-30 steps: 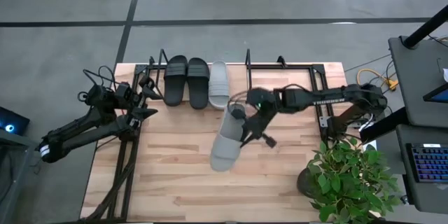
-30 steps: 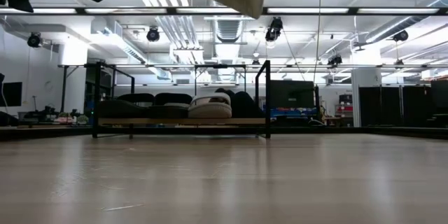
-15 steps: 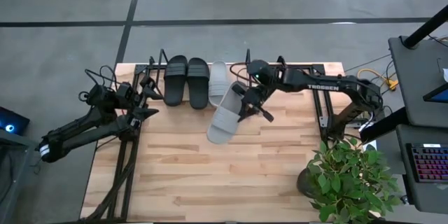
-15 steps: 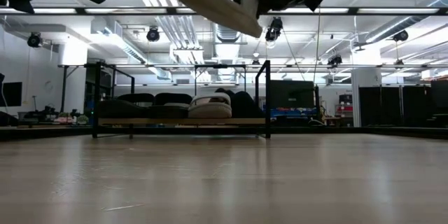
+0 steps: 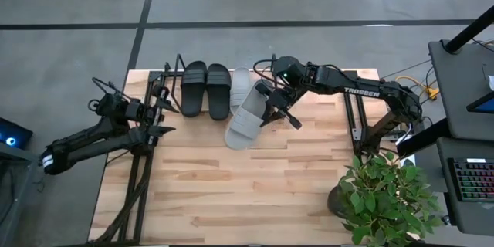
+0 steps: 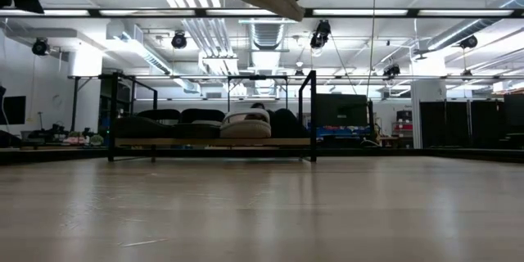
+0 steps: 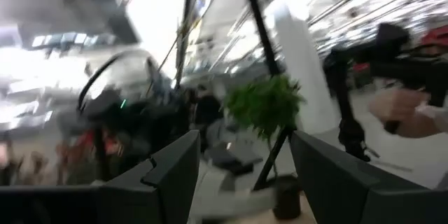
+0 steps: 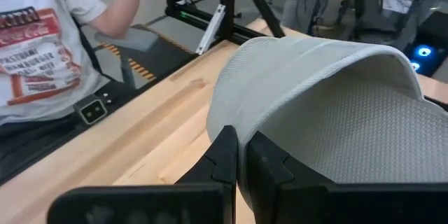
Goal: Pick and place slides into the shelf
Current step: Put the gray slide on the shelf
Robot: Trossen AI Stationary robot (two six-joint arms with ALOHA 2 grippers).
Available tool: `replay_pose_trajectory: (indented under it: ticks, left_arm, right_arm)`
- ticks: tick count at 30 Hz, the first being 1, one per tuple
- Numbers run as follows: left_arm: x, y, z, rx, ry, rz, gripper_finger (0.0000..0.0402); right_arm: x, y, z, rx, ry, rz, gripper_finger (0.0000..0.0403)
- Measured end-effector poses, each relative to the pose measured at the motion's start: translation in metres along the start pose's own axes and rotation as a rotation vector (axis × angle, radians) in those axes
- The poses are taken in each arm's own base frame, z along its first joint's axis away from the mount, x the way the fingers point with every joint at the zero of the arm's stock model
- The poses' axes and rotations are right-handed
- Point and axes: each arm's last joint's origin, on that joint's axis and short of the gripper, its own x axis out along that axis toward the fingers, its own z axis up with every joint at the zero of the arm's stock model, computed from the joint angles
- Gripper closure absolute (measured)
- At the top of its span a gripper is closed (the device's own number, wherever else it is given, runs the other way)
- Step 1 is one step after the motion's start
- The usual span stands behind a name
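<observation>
Clearly angled for the shelf (image 5: 324,73): grey slide (image 5: 245,120) pinched in right tool (image 5: 272,112), toe toward 7 o'clock; left tool (image 5: 158,120) idle, parted wide

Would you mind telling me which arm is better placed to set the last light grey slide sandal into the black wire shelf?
The right: its gripper already holds the light grey slide sandal beside the black wire shelf, while the left gripper waits empty at the table's left edge.

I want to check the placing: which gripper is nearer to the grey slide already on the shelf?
The right. The right gripper, holding the second grey slide, hangs just beside the shelved grey slide. The left gripper waits past the black pair.
</observation>
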Motion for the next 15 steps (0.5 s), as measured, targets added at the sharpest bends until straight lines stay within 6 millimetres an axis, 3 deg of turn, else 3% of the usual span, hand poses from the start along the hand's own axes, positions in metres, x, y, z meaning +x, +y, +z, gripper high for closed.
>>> replay_pose_trajectory:
  ticks: [7,15]
  left_arm:
    - [0.023,-0.005,0.002,0.095,-0.120,-0.081,0.0191]
    - [0.075,-0.011,-0.005,0.258,-0.045,-0.036,0.0191]
  right_arm:
    - [-0.002,0.000,0.002,0.018,0.043,-0.033,0.0394]
    - [-0.009,-0.003,-0.003,0.052,0.079,-0.068,0.0394]
